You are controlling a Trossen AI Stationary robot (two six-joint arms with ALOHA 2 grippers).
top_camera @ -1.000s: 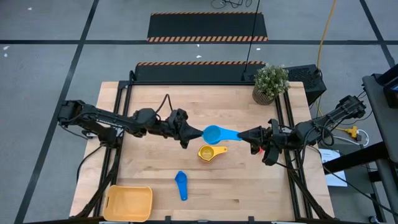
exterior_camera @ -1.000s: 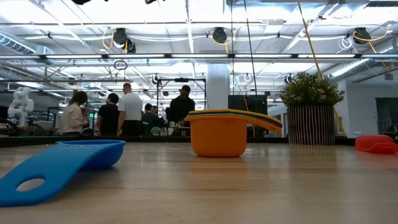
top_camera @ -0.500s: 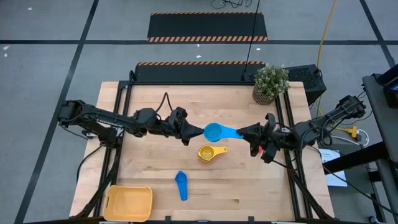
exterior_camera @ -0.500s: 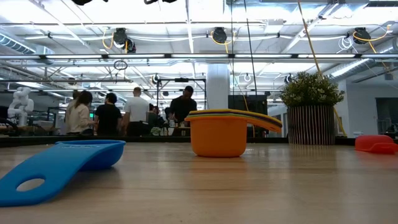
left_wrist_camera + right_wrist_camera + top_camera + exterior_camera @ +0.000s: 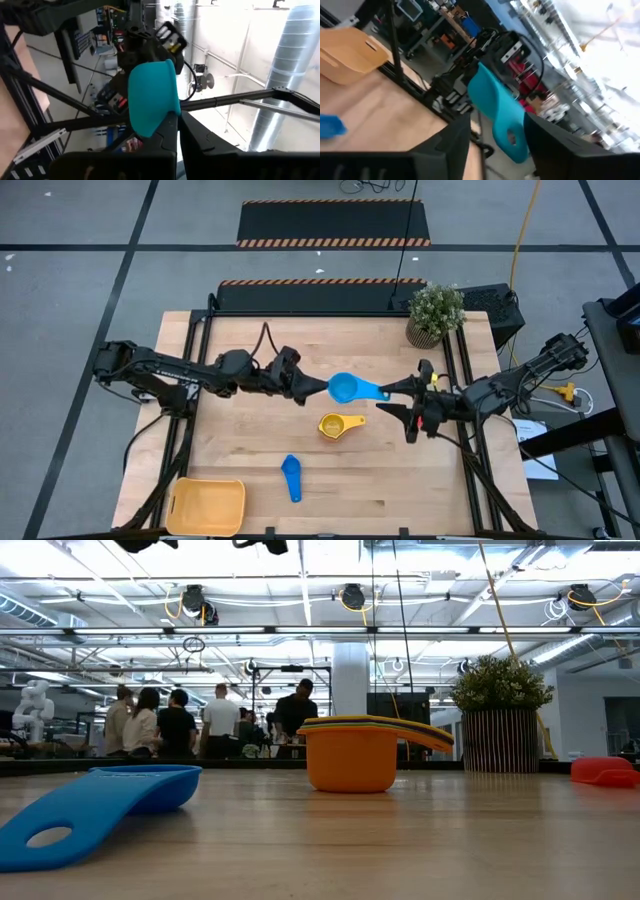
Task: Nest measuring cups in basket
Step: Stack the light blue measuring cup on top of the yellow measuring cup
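Far left, front corner of table (image 5: pixel 250 345): basket (image 5: pixel 207 506), holding no cups, well apart from all cups.

Left of centre: left gripper (image 5: pixel 318 391) raised above the table, clamped tight on the bowl rim of the light-blue cup (image 5: pixel 345 390). Same grip confirmed in the left wrist view, cup (image 5: pixel 151 96) pinched between the fingertips (image 5: pixel 167 135).

Front centre: darker blue cup (image 5: pixel 291 477) lying on the table, near the front edge.

Centre: nested orange-and-yellow stack (image 5: pixel 336 425) resting on the table just below the held cup; in the low view, layered rims visible on stack (image 5: pixel 365 753).

Right of centre: right gripper (image 5: pixel 396 399) spread wide around the light-blue cup's handle, handle (image 5: pixel 510 134) between the fingers, still against one of them.

Far right in the low view: red cup (image 5: pixel 604 771) near the plant pot (image 5: pixel 498 738).

Risks, judged:
- Single thin rim pinch: possible pivot or slip of the cup during travel.
- Right fingers flanking the handle: possible snag on withdrawal, dislodging the cup.
- Long carry to the basket: drop onto the stack possible.
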